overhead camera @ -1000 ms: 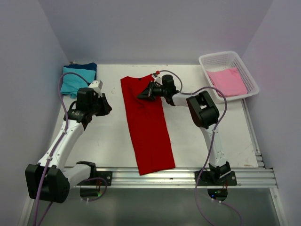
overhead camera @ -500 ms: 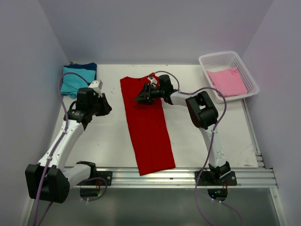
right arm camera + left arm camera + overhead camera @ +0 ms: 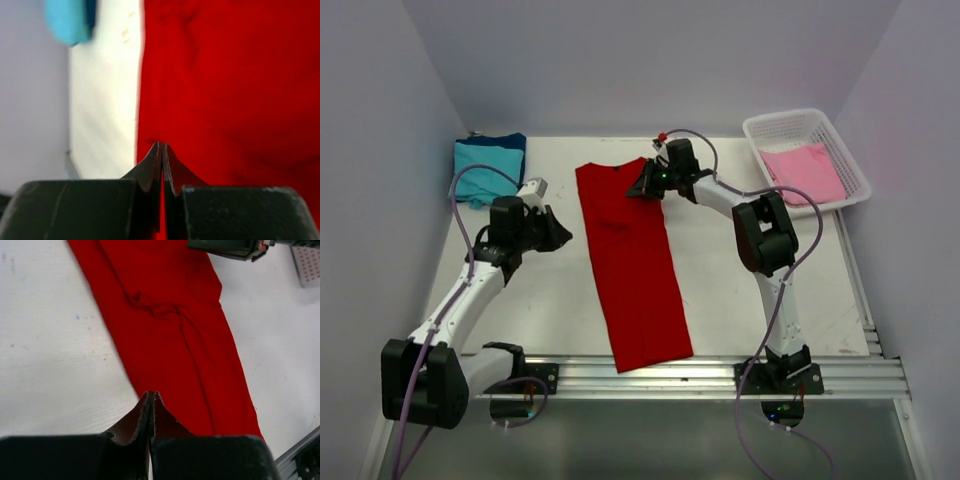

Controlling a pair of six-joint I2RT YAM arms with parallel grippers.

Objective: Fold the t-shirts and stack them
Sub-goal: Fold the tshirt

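Top external: red t-shirt lies flat mid-desk. It is folded into a long narrow strip running from the far side to the near rail. Left gripper sits left of the red t-shirt, level with its far half, apart from the cloth and pointing at it. Right gripper is low at the red t-shirt's far right corner, on or just over the cloth edge. Teal t-shirt lies well left of the red one at the desk's far left corner, with the dark blue t-shirt touching it on the far side. Pink t-shirt is well right of the red one, inside the white basket.

Left wrist: left jaws are clenched tip to tip with nothing between them. In this view the tips line up with the red t-shirt's long edge, with bare desk to one side. There's a small knot of wrinkles in the cloth toward its far end. The right gripper's body pokes in over the cloth's right side near that end.

Right wrist: right jaws are pressed fully together. Red t-shirt fills the frame's right side, and the tips sit at its edge. Can't tell whether any cloth is nipped between them. Teal t-shirt shows blurred across the bare desk strip from the red one.
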